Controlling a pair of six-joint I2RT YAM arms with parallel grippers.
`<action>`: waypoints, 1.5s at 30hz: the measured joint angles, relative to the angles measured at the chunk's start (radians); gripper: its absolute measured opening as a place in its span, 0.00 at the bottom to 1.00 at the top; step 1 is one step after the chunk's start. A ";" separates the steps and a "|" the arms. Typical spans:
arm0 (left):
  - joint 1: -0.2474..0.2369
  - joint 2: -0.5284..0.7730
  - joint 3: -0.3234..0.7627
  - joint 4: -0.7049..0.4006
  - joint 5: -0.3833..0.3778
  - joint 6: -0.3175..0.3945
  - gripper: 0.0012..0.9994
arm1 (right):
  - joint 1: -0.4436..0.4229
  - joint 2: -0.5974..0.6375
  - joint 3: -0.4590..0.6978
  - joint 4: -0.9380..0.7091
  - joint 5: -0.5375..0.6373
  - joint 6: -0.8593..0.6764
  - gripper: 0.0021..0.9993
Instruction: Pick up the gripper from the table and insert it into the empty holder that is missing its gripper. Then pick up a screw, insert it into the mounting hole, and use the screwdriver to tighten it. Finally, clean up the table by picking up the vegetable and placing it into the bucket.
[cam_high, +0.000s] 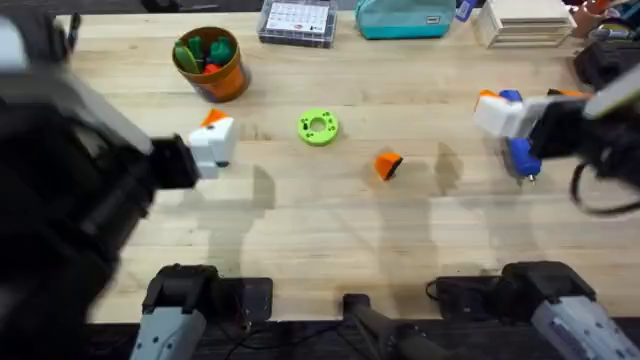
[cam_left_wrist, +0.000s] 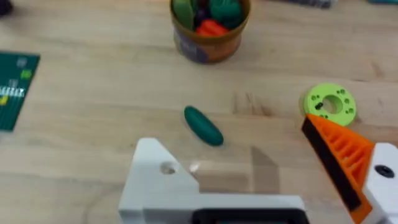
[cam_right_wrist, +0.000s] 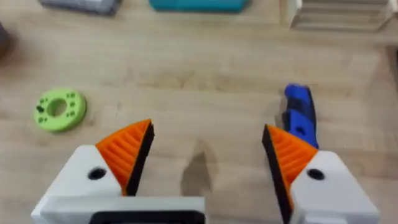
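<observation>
- Gripper (cam_high: 388, 165): loose orange fingertip lying on the table (cam_high: 320, 240), centre-right of the overhead frame, touched by neither hand. Risk: its small wedge shape may tip or skid away if the fingers close off-centre.
- Holder (cam_left_wrist: 163, 180): bare white block with an open mounting hole, lower left of the left wrist frame, opposite the one orange pad (cam_left_wrist: 339, 158). Risk: a fingertip brought in tilted would jam at the mouth.
- Left hand (cam_high: 212, 140): spread, holding nothing, centre-left of the overhead frame. With one pad missing, its grip is likely to be weak on that side.
- Right hand (cam_right_wrist: 205, 158): spread, empty, both orange pads in place.
- Screwdriver (cam_right_wrist: 300, 115): blue, on the table just beyond the right hand's fingertip, right of centre. Risk: a nudge could roll it.
- Green holed disc (cam_high: 318, 127): near the gripper; may be taken for the vegetable.
- Vegetable (cam_left_wrist: 203, 126): dark green, centre of the left wrist frame, close to the holder. Risk: knocked aside early.
- Bucket (cam_high: 209, 62): upper left, already holding pieces; an added piece may spill.
</observation>
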 joint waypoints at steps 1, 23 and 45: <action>0.000 0.052 0.056 -0.051 -0.006 -0.017 0.99 | 0.000 0.061 0.062 -0.049 -0.001 0.000 0.99; 0.001 0.730 0.652 -0.490 0.013 -0.184 0.99 | 0.000 0.559 0.493 -0.395 -0.004 0.000 0.99; 0.142 1.080 0.190 0.052 0.057 -0.409 0.99 | 0.000 0.559 0.493 -0.397 -0.004 0.000 0.99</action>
